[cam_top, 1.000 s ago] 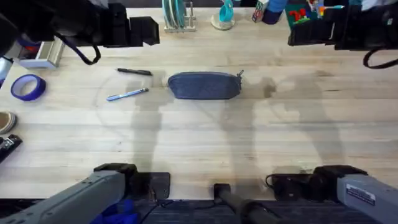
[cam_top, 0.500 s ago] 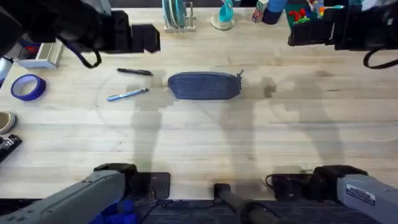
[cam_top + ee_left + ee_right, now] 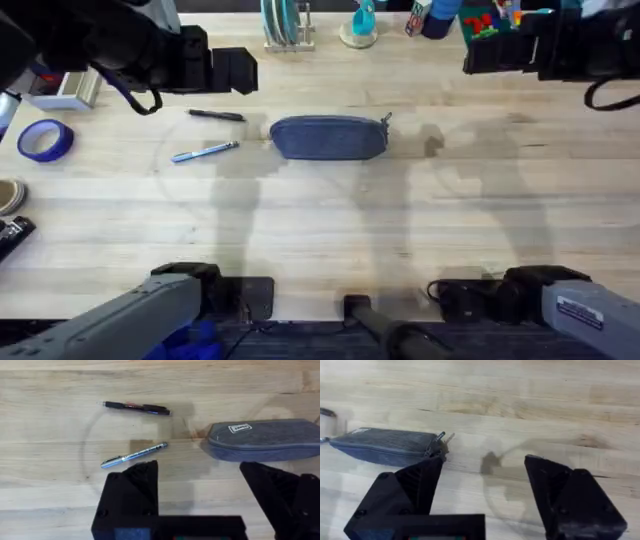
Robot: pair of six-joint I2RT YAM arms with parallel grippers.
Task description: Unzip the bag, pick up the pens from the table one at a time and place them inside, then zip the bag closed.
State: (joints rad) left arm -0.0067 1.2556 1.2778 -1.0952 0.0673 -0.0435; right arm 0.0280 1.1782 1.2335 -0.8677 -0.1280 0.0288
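Swinging slightly toward the middle of the worktop (image 3: 320, 230) over the past second, the left claw (image 3: 200, 480) hangs high with its black fingers spread wide and nothing between them. Below and just ahead of it lie the two pens: the silvery pen (image 3: 134, 455) nearer, the black pen (image 3: 136, 407) beyond, well apart from each other. The grey-blue bag (image 3: 265, 440) rests off that claw's right finger, its zipper apparently closed along the top. The right claw (image 3: 485, 490), unchanged in the overhead view, is likewise wide open and empty, raised over bare wood with the bag's zipper pull (image 3: 439, 438) off its left finger. Pens and bag have not shifted. The small drift suggests the left arm is only beginning its approach; by this reading the unzipping is not yet started, and no pen is inside.
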